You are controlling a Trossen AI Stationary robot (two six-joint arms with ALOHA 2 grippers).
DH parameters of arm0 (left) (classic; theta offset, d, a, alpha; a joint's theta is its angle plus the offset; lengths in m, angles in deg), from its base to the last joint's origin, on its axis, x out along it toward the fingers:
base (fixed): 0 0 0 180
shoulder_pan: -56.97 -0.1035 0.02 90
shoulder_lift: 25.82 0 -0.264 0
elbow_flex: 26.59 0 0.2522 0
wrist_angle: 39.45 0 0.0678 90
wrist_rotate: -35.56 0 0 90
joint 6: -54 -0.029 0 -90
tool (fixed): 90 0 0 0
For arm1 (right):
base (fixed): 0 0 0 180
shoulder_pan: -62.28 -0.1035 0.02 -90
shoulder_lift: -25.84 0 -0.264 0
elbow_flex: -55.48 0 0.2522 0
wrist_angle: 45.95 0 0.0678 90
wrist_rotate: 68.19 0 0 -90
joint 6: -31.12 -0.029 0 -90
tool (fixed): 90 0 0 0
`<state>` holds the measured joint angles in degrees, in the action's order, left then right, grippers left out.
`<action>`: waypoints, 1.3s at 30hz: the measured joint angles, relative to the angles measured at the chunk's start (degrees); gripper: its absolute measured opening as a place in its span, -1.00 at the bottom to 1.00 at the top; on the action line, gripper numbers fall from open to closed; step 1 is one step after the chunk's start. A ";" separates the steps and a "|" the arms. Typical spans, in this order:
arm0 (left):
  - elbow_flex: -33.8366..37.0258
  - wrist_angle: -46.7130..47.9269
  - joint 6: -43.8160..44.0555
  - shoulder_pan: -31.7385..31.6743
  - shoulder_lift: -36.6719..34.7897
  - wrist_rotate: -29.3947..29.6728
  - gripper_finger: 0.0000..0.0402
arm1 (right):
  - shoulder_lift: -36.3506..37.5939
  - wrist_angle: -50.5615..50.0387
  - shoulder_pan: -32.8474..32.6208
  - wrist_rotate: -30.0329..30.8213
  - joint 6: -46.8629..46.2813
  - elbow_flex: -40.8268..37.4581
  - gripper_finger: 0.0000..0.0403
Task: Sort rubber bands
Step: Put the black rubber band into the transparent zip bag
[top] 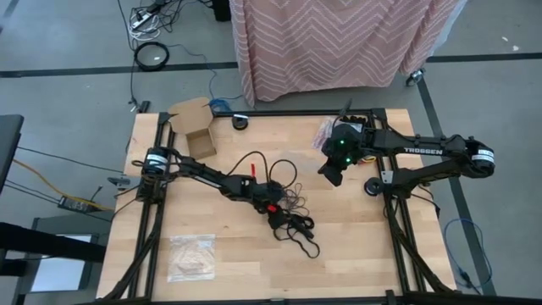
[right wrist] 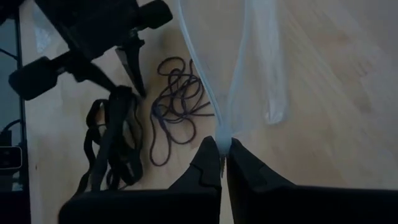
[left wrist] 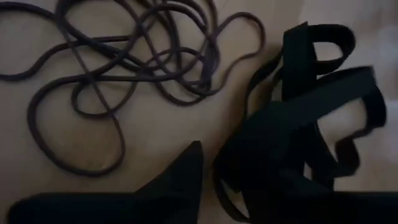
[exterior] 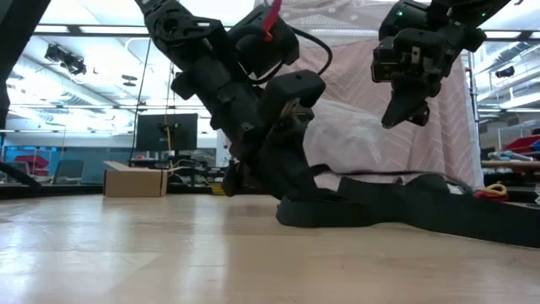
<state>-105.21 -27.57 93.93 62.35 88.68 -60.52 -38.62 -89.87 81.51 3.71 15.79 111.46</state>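
Observation:
Wide black rubber bands (left wrist: 311, 124) lie heaped on the table's middle (top: 298, 230). A tangle of thin dark rubber bands (left wrist: 124, 81) lies beside them, on their far side (top: 292, 196). My left gripper (top: 281, 215) is down at the wide black heap (right wrist: 115, 124); I cannot tell whether it touches the heap. My right gripper (right wrist: 224, 149) hangs above the table's far right part (top: 332, 174), shut on a clear plastic bag (right wrist: 249, 74). My right gripper pinches a gathered edge of the clear bag (right wrist: 222, 138) between its two fingertips. The fingers slant down from the far right. The bag hangs below them (exterior: 363, 135); I cannot tell whether its lower end is on the table.
A clear bag with tan bands (top: 191, 256) lies near the front left corner. An open cardboard box (top: 196, 129) stands at the far left. A pinkish bag (top: 324, 132) lies by the right arm at the far edge. Bare wood shows at the front right (top: 356, 263).

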 joint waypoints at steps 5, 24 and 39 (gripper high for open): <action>0.15 -0.71 1.21 -0.01 -2.84 -0.17 -0.95 | 0.00 0.03 0.00 -0.45 0.60 0.00 -1.00; -22.31 23.62 -21.39 -3.99 -18.78 7.76 -0.99 | 0.01 4.07 -0.02 -3.47 0.40 0.00 -1.00; -32.50 39.36 -41.36 -9.11 -19.08 4.28 -0.99 | 0.00 7.58 0.00 2.50 -7.07 0.00 -1.00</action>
<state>-137.70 11.78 52.58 53.24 69.60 -56.24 -38.62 -82.30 81.50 6.20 8.72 111.46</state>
